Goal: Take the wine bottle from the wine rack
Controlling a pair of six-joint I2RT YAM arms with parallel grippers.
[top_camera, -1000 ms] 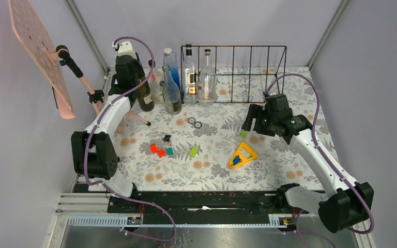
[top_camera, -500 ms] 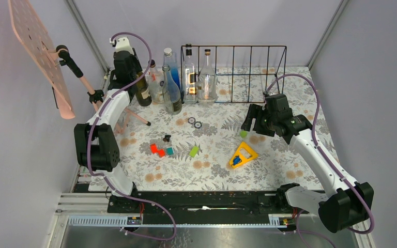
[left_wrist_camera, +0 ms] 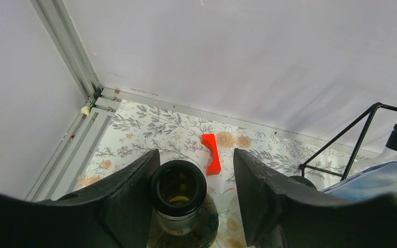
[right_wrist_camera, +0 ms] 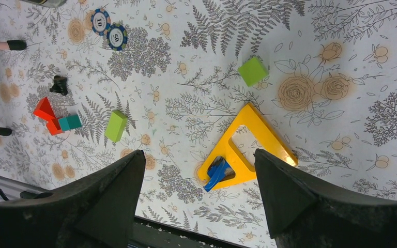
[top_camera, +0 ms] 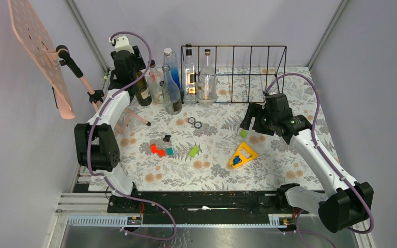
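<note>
dark green glass wine bottle point(top_camera: 144, 96) stands on the table point(top_camera: 217, 139) left of the black wire rack point(top_camera: 238, 46). left tool point(left_wrist_camera: 194, 165) straddles its neck, jaws parted: likely releasing; next, lift clear. right tool point(right_wrist_camera: 199, 155) wide, empty.

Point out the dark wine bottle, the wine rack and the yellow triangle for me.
dark wine bottle point(left_wrist_camera: 179, 208): left wrist view, lip of the mouth.
wine rack point(top_camera: 253, 46): top external view, top rail.
yellow triangle point(right_wrist_camera: 269, 137): right wrist view, right side.

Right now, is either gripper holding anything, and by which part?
Nothing is gripped. The left gripper straddles the dark wine bottle at its mouth, jaws open with a gap on one side. The right gripper is open and empty.
</note>
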